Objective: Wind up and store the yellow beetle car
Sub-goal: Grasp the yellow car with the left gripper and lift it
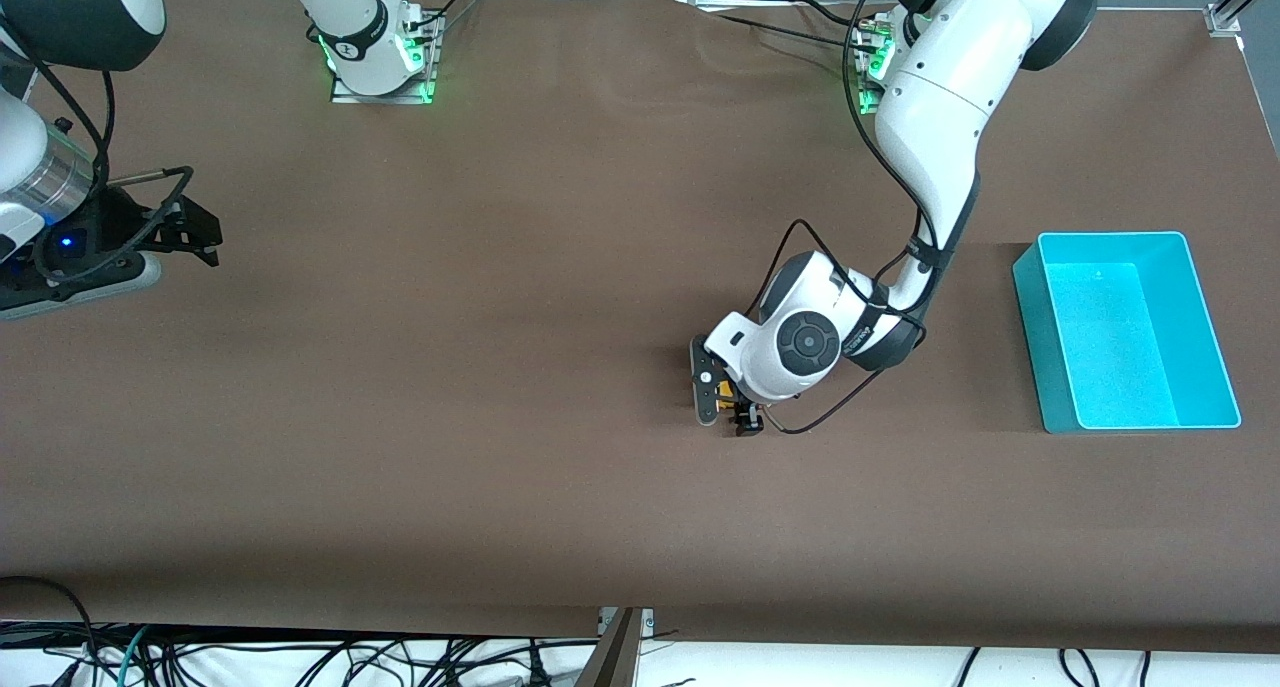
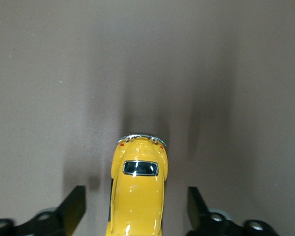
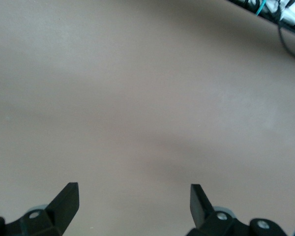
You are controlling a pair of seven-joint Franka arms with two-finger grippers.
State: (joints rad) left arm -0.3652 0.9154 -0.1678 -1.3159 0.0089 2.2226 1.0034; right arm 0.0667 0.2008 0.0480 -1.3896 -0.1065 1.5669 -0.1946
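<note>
On the table, the left gripper [image 2: 136, 209] straddles the yellow beetle car [image 2: 137, 189], fingers spread

White glossy arm shells, black joints, looping black cables.

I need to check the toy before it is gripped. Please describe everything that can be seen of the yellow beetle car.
The yellow beetle car is a tiny toy with a glossy bright-yellow rounded body, a small dark window framed in chrome, a chrome bumper and two small red lights at one end. It stands upright on the brown table, toward the left arm's end, apart from the cyan bin. The left gripper is low around it, open, one finger on each side with a gap showing; nothing else touches it. Its wheels are hidden.
</note>
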